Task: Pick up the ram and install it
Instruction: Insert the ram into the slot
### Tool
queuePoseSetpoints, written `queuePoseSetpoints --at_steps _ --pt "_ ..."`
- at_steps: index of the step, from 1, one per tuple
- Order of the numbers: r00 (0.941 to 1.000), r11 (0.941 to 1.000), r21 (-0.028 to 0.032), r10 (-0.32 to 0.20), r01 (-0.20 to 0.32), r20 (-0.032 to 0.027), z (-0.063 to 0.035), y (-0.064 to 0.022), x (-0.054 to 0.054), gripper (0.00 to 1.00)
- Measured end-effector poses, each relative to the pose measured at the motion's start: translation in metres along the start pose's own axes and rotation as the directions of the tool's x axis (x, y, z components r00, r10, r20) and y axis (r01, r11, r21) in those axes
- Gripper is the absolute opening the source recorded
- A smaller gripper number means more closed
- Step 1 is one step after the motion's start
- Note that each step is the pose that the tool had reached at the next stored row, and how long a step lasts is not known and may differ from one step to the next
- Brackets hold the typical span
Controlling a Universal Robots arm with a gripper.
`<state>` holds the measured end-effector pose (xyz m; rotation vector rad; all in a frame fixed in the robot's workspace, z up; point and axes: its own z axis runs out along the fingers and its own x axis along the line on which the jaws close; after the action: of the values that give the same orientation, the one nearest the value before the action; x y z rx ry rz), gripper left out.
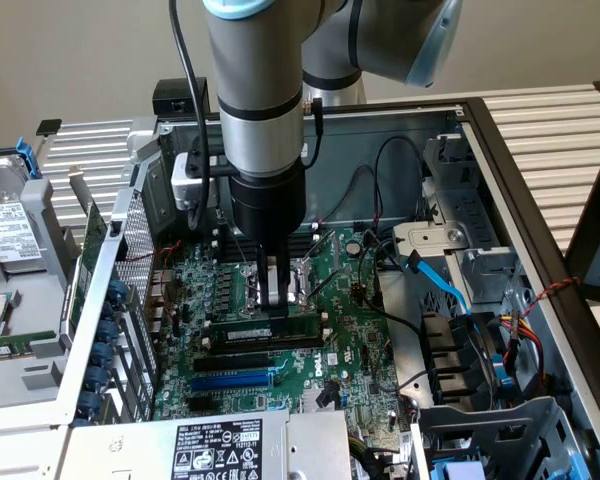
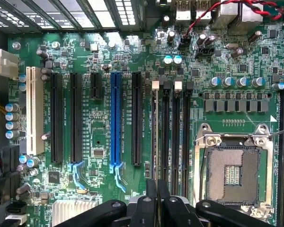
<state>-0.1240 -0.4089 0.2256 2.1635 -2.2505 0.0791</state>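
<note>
Closest to the lens, black fingers (image 2: pixel 149 201) drawn nearly together, clenched on something thin between them. Judged from the exterior view: gripper (image 1: pixel 276 300) pinching the ram (image 1: pixel 250 326) by its upper long edge, near the middle of its length. Ram: long, narrow, green, with a row of dark chips along its face, standing on edge and level, lined up with the black slots (image 2: pixel 176 137) just beside the open processor socket (image 2: pixel 234 172). A white label made out.

Step in hand, by judgement: installing, not picking up. Pick-up done, going by the grip and by the stick's place over the motherboard (image 2: pixel 99 142). Held at or in the slot row close to the socket. Cannot tell whether resting on the slot's mouth, partly pushed in, or seated; lower edge lost against the board. Apart from the blue slot (image 2: pixel 115 118), with a black slot between, so not aimed at that one.

Needed for seating: stick parallel to its slot, lower edge inside the channel along the whole length, notch matched to the slot's key, then a straight, even push down, enough to snap the end clips (image 2: pixel 178 85) shut. Possible trouble, as a guess: a tilt end to end, jamming one corner and leaving the other high, or a sideways slip into the neighbouring slot
</note>
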Motion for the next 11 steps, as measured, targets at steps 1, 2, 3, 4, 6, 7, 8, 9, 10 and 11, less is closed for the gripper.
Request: queuePoseSetpoints --at_steps 1,2,3,4,6,7,8,9,10,11 --pt "1.0 1.0 0.0 0.0 0.0 -0.0001 0.0004 0.0 0.0 0.13" --pt "1.0 1.0 0.0001 0.0 0.0 -0.0001 0.0007 0.0001 0.0 0.13" --pt "1.0 1.0 0.0 0.0 0.0 -0.0001 0.0008 0.0002 0.0 0.14" --pt "1.0 1.0 -0.0008 0.0 0.0 -0.0005 0.0008 0.0002 0.0 0.14" --pt "1.0 1.0 -0.0095 0.0 0.0 -0.0005 0.0009 0.0001 -0.0001 0.21" --pt "1.0 0.9999 -0.0156 -0.001 0.001 -0.0009 0.0006 0.0001 -0.0001 0.21" --pt "1.0 0.9998 -0.0212 -0.001 0.001 -0.0012 0.0 0.0002 0.0 0.21" --pt "1.0 0.9997 -0.0259 -0.001 0.001 -0.0013 -0.0007 0.0001 0.0001 0.21" --pt "1.0 0.9995 -0.031 -0.002 0.002 -0.0014 -0.0018 0.0001 0.0001 0.21" --pt "1.0 0.9994 -0.0341 -0.002 0.002 -0.0017 -0.0034 0.0001 0.0002 0.21"
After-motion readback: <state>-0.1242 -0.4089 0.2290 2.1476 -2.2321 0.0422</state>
